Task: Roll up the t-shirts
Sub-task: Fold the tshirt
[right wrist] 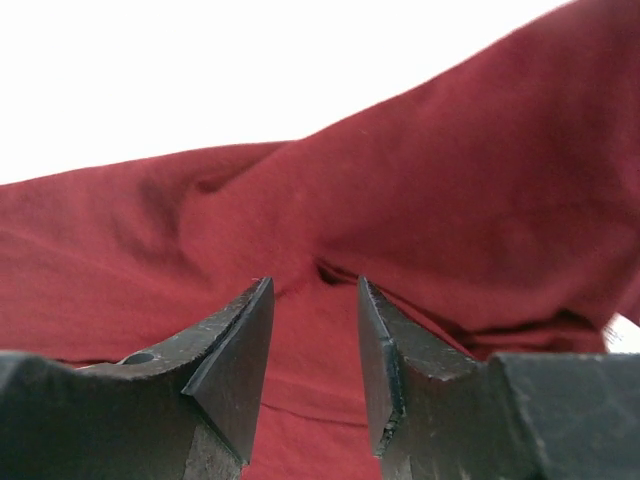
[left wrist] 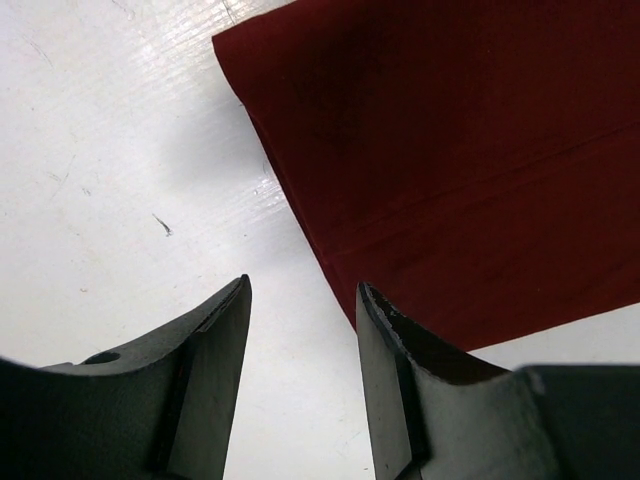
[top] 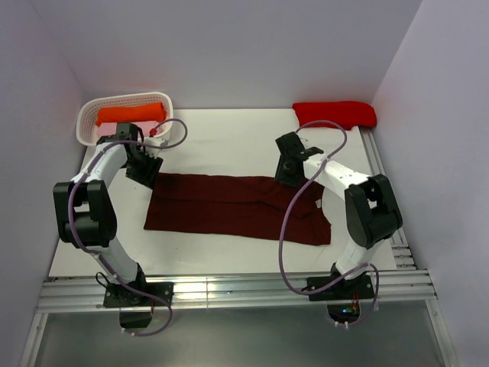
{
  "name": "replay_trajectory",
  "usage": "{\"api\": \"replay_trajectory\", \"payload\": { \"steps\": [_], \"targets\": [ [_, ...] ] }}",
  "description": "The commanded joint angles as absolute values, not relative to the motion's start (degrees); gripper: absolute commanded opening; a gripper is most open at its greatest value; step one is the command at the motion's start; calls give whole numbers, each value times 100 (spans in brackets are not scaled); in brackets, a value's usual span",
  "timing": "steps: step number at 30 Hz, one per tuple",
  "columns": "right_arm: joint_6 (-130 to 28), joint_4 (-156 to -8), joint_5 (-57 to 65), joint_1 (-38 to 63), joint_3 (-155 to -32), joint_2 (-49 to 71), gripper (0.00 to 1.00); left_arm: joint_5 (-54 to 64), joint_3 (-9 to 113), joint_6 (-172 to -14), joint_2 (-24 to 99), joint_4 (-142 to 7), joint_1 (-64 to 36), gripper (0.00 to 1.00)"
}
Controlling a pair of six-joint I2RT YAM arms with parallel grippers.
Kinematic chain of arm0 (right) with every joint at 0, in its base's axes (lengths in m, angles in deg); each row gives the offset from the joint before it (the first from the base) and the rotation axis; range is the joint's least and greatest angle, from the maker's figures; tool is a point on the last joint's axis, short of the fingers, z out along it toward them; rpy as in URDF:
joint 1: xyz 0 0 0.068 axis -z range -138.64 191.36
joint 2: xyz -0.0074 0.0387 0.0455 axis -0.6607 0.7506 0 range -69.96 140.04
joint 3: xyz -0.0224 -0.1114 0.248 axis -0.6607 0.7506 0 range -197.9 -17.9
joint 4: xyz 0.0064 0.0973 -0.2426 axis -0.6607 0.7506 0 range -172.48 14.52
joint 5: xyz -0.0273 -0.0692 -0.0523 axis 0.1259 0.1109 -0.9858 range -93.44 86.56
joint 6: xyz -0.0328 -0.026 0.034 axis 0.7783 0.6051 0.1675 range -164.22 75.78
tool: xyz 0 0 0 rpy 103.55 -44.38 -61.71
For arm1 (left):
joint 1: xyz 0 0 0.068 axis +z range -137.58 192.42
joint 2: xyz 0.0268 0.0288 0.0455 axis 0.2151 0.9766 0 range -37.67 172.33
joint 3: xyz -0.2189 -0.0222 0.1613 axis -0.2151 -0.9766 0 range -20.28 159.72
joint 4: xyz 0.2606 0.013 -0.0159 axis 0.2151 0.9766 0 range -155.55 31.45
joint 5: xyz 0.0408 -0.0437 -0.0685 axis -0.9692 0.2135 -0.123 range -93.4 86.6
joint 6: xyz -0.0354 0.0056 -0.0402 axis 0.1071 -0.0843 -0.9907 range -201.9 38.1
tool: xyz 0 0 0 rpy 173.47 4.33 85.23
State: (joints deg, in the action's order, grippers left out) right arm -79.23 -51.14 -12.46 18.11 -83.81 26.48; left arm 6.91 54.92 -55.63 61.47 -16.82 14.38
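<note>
Overhead rear view, wrist close-ups (shirt shared)

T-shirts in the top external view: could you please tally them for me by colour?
Dark maroon t-shirt: 1
Bright red t-shirt: 1
Orange t-shirt: 1
Pale pink t-shirt: 1, mostly hidden in the basket
Total: 4

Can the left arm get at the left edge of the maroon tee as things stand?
Probably yes. The left fingers stand open right beside the left edge of the dark maroon cloth t-shirt, over bare white table, nothing between. The white plastic basket sits behind, out of the way.
</note>
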Motion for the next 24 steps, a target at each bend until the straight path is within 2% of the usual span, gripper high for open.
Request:
{"api": "replay_trajectory", "payload": {
  "steps": [1,16,21,24],
  "targets": [
    [-7850,-5259,-1074,1850,-8689,2838,46,838,5724,-5544,5875,-1590,1453,51],
    [-7929,-5365,-1126,1824,-8408,3146,44,900,5671,-5544,5866,-1589,1453,50],
    [-7964,-5321,-1188,1824,-8408,3146,35,917,5636,-5553,5849,-1607,1453,49],
    [-7999,-5225,-1319,1763,-8408,3041,21,908,5618,-5562,5831,-1607,1453,49]
  ]
}}
